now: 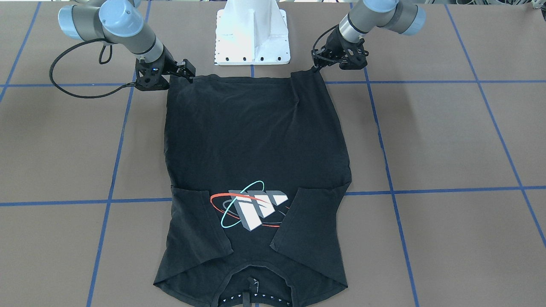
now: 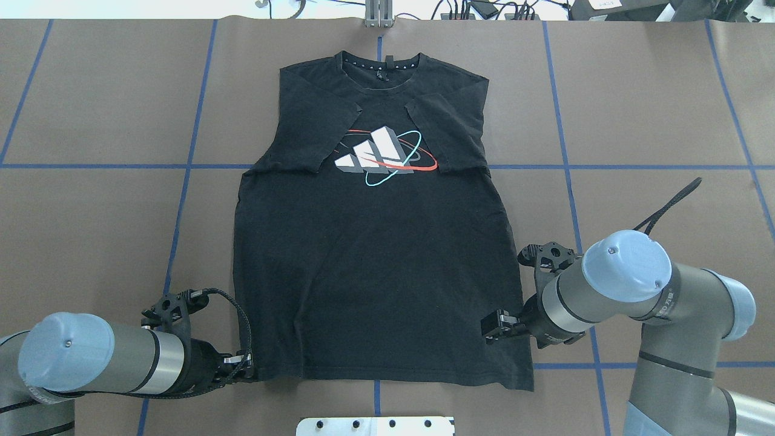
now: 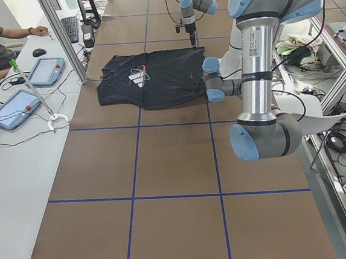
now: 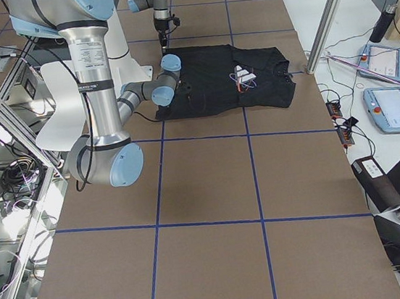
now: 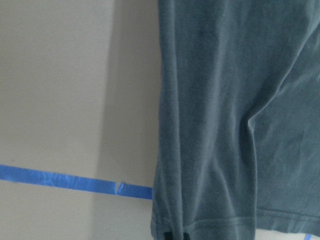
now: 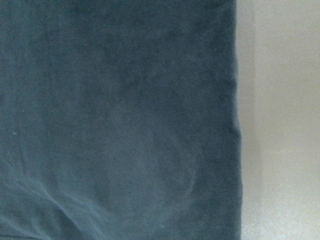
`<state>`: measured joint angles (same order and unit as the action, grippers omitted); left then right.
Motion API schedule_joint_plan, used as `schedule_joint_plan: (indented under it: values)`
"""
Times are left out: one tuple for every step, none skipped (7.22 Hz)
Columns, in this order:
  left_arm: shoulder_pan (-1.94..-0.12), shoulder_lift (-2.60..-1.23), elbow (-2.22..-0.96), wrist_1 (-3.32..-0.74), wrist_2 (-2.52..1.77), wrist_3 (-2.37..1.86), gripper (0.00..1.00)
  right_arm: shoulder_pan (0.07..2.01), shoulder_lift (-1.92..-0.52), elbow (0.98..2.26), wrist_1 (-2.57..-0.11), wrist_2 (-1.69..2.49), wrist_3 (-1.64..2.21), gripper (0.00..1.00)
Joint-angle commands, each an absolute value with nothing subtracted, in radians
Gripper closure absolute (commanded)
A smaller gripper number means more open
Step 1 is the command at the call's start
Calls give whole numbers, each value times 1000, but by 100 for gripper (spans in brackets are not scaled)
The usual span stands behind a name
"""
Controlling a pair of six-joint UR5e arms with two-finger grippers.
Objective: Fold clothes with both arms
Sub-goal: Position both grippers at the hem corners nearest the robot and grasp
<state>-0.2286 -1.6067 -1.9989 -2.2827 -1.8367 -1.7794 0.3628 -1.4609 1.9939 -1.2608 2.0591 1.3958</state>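
— Where does the T-shirt (image 2: pixel 375 272) lie?

— Spread flat and face up on the brown tabletop (image 2: pixel 91 212), between the two arms. Its collar (image 2: pixel 380 63) is at the far edge from the robot, and its hem (image 2: pixel 387 376) is just in front of the white base plate (image 2: pixel 375 426).

— And the sleeves (image 2: pixel 315 133)?

— Both are turned in over the chest. Their edges come close on either side of the graphic (image 2: pixel 381 156), a grey-white block shape ringed in red and cyan, and it shows uncovered between them.

— What about the left tool (image 2: pixel 245 362)?

— It sits low at the hem's corner on the robot's left. In the left wrist view its dark fingertips (image 5: pixel 175 234) are close together, right on the stitched edge. In the front-facing view the corner draws up to a point at the tool, so it looks pinched narrow on the cloth.

— The right tool (image 2: pixel 497 325)?

— It is at the other side of the hem, its tip over the shirt's right edge. The right wrist view shows only dark cloth and a strip of tabletop, with no fingers in it. It is wide open, and it grips nothing.

— Anything else on the tabletop?

— Blue tape lines (image 2: pixel 181 200) mark it into squares, and one of them runs under the shirt at chest height.
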Motion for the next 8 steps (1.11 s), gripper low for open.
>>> schedule_joint_plan:
  values:
    - [-229, -1608, -1996, -2283, -1836, -1779, 100, 327, -1466, 1991, -1261, 2057, 1405, 1]
    - [-229, -1609, -1994, -2283, -1836, -1779, 100, 325, -1468, 1990, -1261, 2057, 1405, 5]
    - [-229, -1611, -1993, -2283, -1833, -1779, 100, 322, -1468, 1982, -1261, 2057, 1405, 17]
    - [-229, -1611, -1991, -2284, -1833, -1779, 100, 310, -1467, 1973, -1261, 2057, 1407, 23]
    - [-229, -1612, -1993, -2284, -1832, -1779, 100, 310, -1466, 1971, -1261, 2057, 1405, 23]
    - [-229, -1612, -1993, -2284, -1832, -1779, 100, 308, -1468, 1970, -1261, 2059, 1405, 23]
    - [-227, -1612, -1991, -2284, -1830, -1781, 100, 310, -1468, 1970, -1261, 2059, 1405, 23]
    - [-227, -1614, -1991, -2284, -1830, -1781, 100, 310, -1470, 1971, -1261, 2059, 1405, 22]
